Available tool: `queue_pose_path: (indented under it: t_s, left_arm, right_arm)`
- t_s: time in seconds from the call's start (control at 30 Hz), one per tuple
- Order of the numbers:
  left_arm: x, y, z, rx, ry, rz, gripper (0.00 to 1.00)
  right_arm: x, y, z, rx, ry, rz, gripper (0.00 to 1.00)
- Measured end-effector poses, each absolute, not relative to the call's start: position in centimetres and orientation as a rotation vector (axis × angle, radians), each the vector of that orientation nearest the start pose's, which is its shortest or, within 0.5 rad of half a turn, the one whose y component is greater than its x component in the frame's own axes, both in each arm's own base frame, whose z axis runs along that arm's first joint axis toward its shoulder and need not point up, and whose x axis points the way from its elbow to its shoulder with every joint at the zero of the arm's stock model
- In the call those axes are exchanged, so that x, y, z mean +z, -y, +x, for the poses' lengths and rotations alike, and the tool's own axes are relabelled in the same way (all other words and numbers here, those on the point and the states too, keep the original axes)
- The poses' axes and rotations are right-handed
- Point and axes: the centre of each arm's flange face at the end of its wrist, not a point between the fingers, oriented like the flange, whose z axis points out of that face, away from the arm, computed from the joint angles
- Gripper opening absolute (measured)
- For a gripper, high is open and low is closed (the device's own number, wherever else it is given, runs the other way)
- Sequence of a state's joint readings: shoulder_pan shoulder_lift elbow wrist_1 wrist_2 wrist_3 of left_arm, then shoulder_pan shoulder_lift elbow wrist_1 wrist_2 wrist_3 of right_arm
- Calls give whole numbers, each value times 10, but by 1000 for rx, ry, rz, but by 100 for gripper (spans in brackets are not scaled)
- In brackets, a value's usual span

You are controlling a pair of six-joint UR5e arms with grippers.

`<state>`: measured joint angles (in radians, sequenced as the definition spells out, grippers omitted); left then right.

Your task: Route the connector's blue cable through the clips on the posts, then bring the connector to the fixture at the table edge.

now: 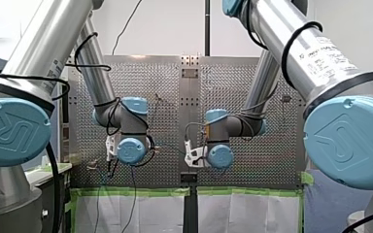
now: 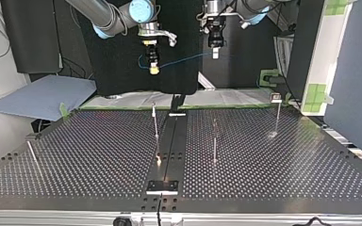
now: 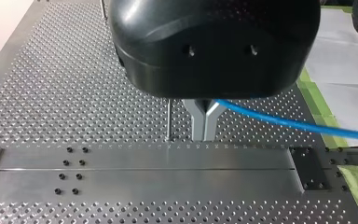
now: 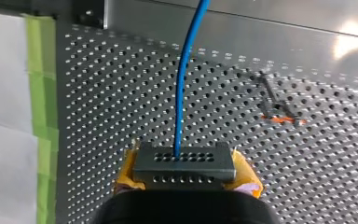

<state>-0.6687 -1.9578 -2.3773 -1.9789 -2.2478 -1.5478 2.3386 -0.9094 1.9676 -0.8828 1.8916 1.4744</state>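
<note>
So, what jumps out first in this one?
The blue cable hangs in mid-air between both grippers, high in the top view. My right gripper clamps the connector between yellow pads; my left gripper pinches the cable further along. The thin posts on the table below carry no cable yet.

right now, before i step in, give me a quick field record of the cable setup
right pincer: shut on connector, yellow pads at its sides
left pincer: metal fingers shut on blue cable
cable path: leaves the connector ahead of the right pincer, strung in the air across to the left pincer
posts: standing on the table, none touching the cable
routing: not yet begun
</note>
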Motion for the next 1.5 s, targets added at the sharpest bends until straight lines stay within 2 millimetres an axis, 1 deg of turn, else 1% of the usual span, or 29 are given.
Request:
queue_pose_path:
  t_s: [0.2,0.27,0.33,0.5,0.8,1.03,1.17,1.27,1.37,1.5]
  left_arm:
    - [88,291,258,45,-1600,21,0]
    - [87,293,261,42,-1602,14,0]
    - [92,296,266,31,-1598,0,0]
    - [108,299,277,10,-1581,-45,0]
    - [134,284,287,78,-1562,-136,0]
    - [160,276,301,118,-1524,-210,0]
    - [176,274,311,126,-1501,-244,0]
    - [185,274,319,130,-1492,-256,0]
    - [192,275,328,130,-1482,-266,0]
    - [200,277,340,124,-1473,-266,0]
  right_arm:
    - [41,309,439,1299,916,1740,0]
    - [48,311,443,1311,917,1732,0]
    - [56,313,447,1329,921,1720,0]
    - [84,323,460,1396,935,1691,0]
    - [134,341,472,1498,932,1664,0]
    - [173,351,478,1558,902,1648,0]
    - [203,359,481,1593,885,1621,0]
    - [220,362,481,1610,876,1608,0]
    - [233,366,480,1620,871,1596,0]
    - [241,373,477,1618,875,1587,0]
